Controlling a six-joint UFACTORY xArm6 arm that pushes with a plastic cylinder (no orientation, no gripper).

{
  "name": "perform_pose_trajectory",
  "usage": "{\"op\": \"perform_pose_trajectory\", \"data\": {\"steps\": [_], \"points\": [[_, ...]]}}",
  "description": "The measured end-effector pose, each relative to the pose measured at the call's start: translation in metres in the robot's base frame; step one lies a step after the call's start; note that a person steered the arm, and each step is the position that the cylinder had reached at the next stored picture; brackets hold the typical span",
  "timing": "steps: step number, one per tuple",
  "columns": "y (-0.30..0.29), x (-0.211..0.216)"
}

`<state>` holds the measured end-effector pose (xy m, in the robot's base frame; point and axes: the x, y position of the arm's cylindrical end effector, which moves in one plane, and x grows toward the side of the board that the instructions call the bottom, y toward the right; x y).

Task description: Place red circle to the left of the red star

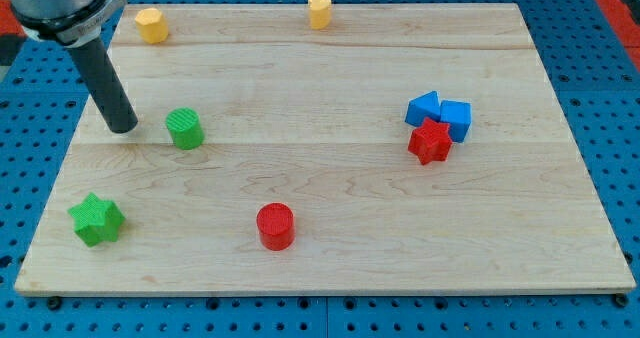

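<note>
The red circle (275, 226) lies near the bottom middle of the wooden board (330, 268). The red star (430, 141) lies at the right, touching two blue blocks (440, 112) just above it. My tip (123, 128) stands on the board at the upper left, just left of the green circle (185, 129). It is far from the red circle, up and to the left of it, touching no block.
A green star (97, 219) lies at the bottom left. A yellow block (151, 25) sits at the top left and another yellow block (319, 10) at the top middle edge. Blue pegboard surrounds the board.
</note>
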<state>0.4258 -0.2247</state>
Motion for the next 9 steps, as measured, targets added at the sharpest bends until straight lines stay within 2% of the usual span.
{"op": "perform_pose_trajectory", "data": {"steps": [2,5,7,8,9], "points": [[0.144,0.005],[0.282,0.015],[0.282,0.026],[0.282,0.098],[0.285,0.121]]}}
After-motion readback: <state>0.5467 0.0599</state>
